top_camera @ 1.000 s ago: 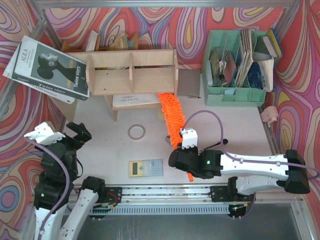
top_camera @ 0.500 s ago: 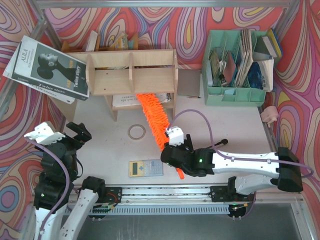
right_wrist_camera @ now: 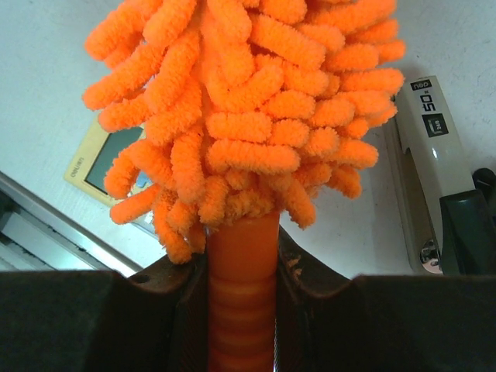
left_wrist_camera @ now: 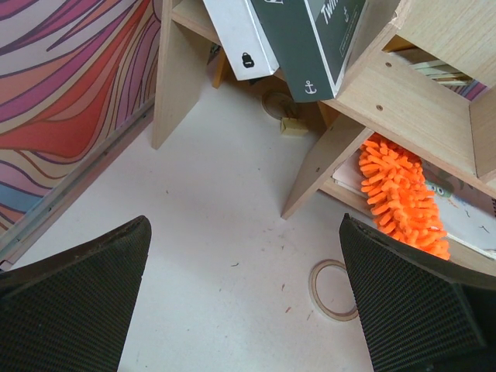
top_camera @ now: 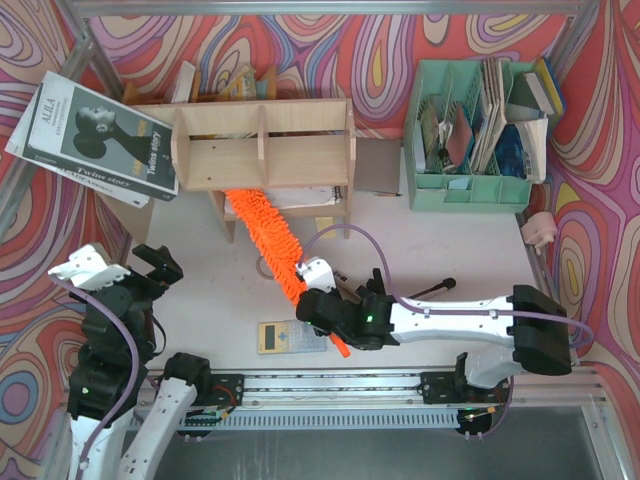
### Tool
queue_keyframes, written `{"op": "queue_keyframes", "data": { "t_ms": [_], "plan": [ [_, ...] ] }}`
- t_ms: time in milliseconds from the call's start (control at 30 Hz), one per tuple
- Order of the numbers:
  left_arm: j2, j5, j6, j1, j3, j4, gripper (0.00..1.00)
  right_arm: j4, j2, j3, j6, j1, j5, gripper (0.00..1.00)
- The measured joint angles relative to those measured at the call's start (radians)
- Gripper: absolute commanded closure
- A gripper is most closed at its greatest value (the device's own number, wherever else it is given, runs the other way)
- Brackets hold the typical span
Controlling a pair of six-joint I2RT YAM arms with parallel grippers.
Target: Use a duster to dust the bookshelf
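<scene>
- Right gripper (right_wrist_camera: 242, 306): jaws pinched on the thin orange handle, just below the fluffy head.
- Duster (top_camera: 268, 238): runs far-left from the grip. Its tip lies under the upper compartments of the bookshelf (top_camera: 265, 150), beside the left leg.
- Handling, as judged: light overall, with a soft, floppy head and a stiff, smooth handle that may twist. The handle is the place to hold.
- Left gripper (top_camera: 152, 268): fingers spread, empty, near left, well apart from the duster.
</scene>
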Motion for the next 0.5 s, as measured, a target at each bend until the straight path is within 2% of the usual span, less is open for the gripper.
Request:
{"op": "queue_keyframes", "data": {
  "t_ms": [500],
  "plan": [
    [0.0,0.0,0.0,0.0,0.0,0.0,0.02,-0.002,0.0,-0.009,-0.014,-0.019,-0.018,1.0]
  ]
}}
